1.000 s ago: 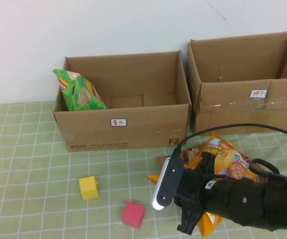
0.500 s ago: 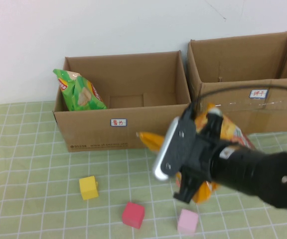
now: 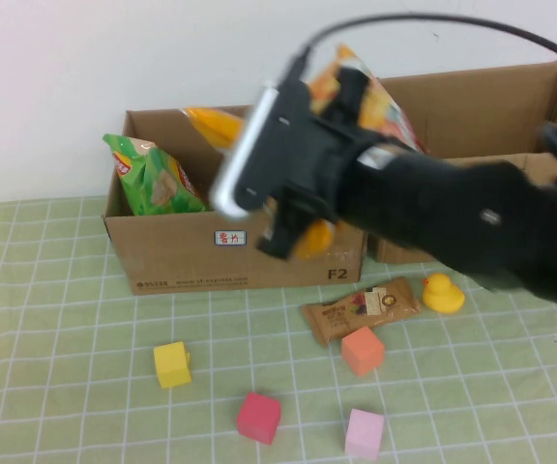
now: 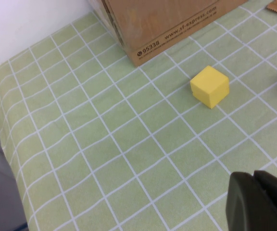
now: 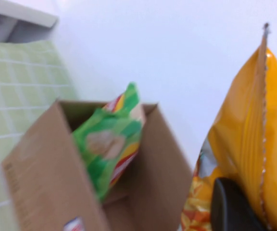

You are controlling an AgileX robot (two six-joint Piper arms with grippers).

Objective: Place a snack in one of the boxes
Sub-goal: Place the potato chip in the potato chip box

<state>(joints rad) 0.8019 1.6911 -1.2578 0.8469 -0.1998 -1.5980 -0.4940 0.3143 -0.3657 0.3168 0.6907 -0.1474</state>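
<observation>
My right gripper [image 3: 296, 220] is shut on an orange snack bag [image 3: 367, 89] and holds it in the air over the front wall of the left cardboard box [image 3: 191, 253]. In the right wrist view the orange bag [image 5: 254, 130] hangs beside one dark finger [image 5: 231, 208], above the left box [image 5: 35, 166]. A green snack bag [image 3: 153, 179] leans in that box's left corner; it also shows in the right wrist view [image 5: 108, 144]. A second box [image 3: 472, 198] stands at the right. My left gripper [image 4: 259, 201] is shut and empty, high over the cloth near a yellow cube [image 4: 209, 85].
A brown snack bar [image 3: 361, 307], a yellow duck [image 3: 441, 292] and an orange cube [image 3: 362, 350] lie in front of the boxes. A yellow cube [image 3: 172, 364], a red cube [image 3: 258, 417] and a pink cube [image 3: 365, 432] sit nearer the front edge.
My right gripper rose from the table at the front right, carrying the orange bag up and back-left over the left box. The snack bar, duck, orange and pink cubes are now uncovered.
</observation>
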